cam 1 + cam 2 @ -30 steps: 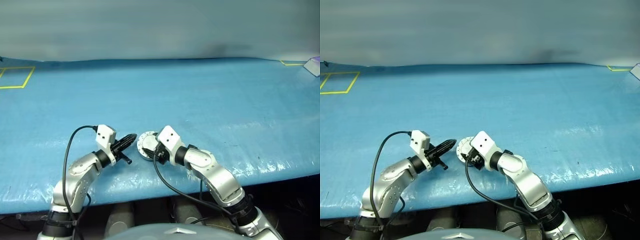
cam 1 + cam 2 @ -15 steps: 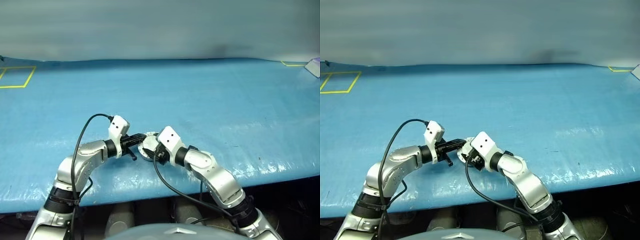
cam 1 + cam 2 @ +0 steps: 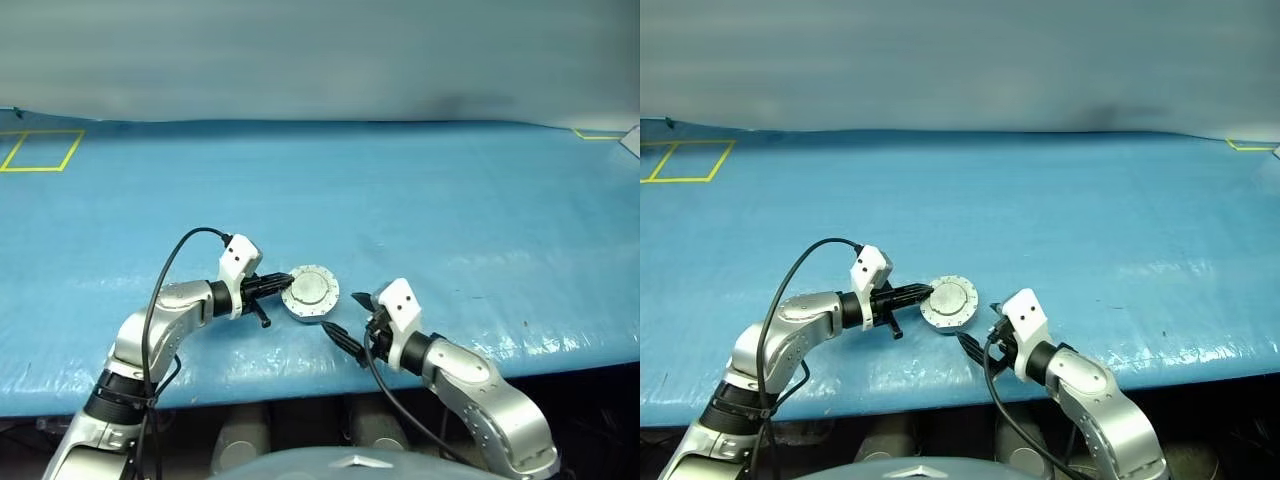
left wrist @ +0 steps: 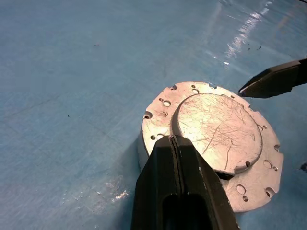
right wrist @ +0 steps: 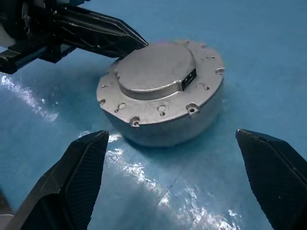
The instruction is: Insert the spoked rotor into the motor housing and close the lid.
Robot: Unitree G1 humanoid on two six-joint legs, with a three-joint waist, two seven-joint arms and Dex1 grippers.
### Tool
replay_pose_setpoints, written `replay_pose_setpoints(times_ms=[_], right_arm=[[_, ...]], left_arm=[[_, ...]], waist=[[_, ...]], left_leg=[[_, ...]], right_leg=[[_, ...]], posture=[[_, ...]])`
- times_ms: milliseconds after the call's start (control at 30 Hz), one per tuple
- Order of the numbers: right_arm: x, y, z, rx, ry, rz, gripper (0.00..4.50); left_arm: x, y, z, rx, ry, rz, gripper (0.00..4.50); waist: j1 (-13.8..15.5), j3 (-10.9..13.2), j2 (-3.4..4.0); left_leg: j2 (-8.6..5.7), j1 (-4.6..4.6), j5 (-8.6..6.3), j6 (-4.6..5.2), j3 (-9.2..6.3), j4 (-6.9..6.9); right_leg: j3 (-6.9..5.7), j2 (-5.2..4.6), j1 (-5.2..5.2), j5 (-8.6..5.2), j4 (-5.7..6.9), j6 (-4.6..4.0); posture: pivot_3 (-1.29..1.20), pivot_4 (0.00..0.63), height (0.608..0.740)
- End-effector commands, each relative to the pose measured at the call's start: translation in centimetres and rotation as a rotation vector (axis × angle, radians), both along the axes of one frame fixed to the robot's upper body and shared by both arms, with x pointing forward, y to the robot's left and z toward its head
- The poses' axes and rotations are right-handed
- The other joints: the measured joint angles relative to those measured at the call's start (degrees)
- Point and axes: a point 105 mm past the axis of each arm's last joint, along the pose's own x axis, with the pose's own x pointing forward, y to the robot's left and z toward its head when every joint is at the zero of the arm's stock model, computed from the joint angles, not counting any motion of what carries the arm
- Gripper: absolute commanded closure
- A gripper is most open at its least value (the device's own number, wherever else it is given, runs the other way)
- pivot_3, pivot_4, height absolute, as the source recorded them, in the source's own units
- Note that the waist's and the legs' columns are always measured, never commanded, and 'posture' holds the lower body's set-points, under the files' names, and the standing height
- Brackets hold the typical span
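So the big blue bench [image 3: 420,200] is covered in a shiny plastic sheet, with yellow tape squares way off at the far corners. The housing [image 3: 310,294] sits near the bench's front edge, roughly mid-width, and the lid [image 5: 156,67] is already flat down on it, grey face up, scalloped rim lining up with the cup all round. Can't see the rotor anywhere, so my guess is it's shut inside, though nothing here proves it.

Left gripper [image 4: 173,139] has its fingers pinched fully together, nothing between them, with the tips resting right on the lid's rim on the robot's left side, like it's pressing it down. Right gripper [image 5: 177,158] is pulled clear toward the front edge, fingers spread wide and empty, with the housing sitting beyond them.

Handling-wise: it looks like solid metal, so stiff, fairly heavy for its size, and not fragile. The sheet looks slick, though, so I'd bet it skates if you shove it sideways. The top is smooth and scratched, with no real purchase. If it needs moving, I'd grab the round side wall across its width, or push straight down on the raised middle of the lid.
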Motion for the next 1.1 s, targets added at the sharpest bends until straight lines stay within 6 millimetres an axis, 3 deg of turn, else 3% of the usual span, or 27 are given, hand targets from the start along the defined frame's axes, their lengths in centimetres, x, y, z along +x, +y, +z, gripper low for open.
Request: replay_pose_setpoints(times_ms=[33,133,300,633,1033,1100], right_arm=[[-0.7,-0.2,2.5,0.184,0.014,-0.016,0.02],[-0.2,-0.1,2.3,0.450,0.157,-0.088,0.02],[0.8,0.8,1.3,0.712,0.317,-0.146,0.02],[1.4,3.4,-1.3,0.786,0.519,-0.166,0.02],[1.4,3.0,-2.0,0.925,0.626,-0.228,0.02],[1.4,3.0,-2.3,0.926,0.638,-0.240,0.39]], left_arm=[[-0.8,-0.3,-1.8,0.026,0.067,-0.026,4.50],[-0.9,-0.4,-2.0,0.030,0.067,-0.033,4.50],[-0.9,-0.5,-2.1,0.026,0.068,-0.038,4.50],[-1.2,-0.2,-2.3,0.026,0.074,-0.023,4.50],[-1.3,-0.3,-2.6,0.028,0.073,-0.021,4.50],[-1.3,-0.3,-2.6,0.028,0.072,-0.020,4.50]], waist=[[-0.02,-0.02,0.03],[-0.07,-0.03,0.02],[-0.01,-0.04,0.09],[-0.20,-0.07,0.25],[-0.22,-0.09,0.25],[-0.22,-0.09,0.25]], left_leg=[[0.02,0.01,0.00,0.00,-0.02,0.00],[0.03,0.01,0.00,0.00,-0.02,0.00],[0.00,-0.08,-0.01,0.01,-0.02,-0.04],[0.00,-0.09,-0.01,0.01,-0.02,-0.08],[0.00,-0.10,-0.01,0.01,-0.02,-0.13],[0.00,-0.10,-0.01,0.01,-0.02,-0.13]], right_leg=[[0.00,0.02,0.00,0.00,0.01,0.00],[-0.01,0.02,0.00,0.00,0.00,0.00],[-0.01,-0.04,-0.06,0.00,-0.06,-0.01],[-0.01,-0.04,-0.11,0.00,-0.06,-0.01],[-0.01,-0.04,-0.10,-0.01,-0.11,-0.02],[-0.01,-0.05,-0.11,-0.01,-0.14,-0.02]], posture=[[0.00,0.150,0.740],[0.00,0.150,0.740],[0.00,0.150,0.740],[0.00,0.150,0.740],[0.00,0.150,0.740],[0.00,0.150,0.740]])
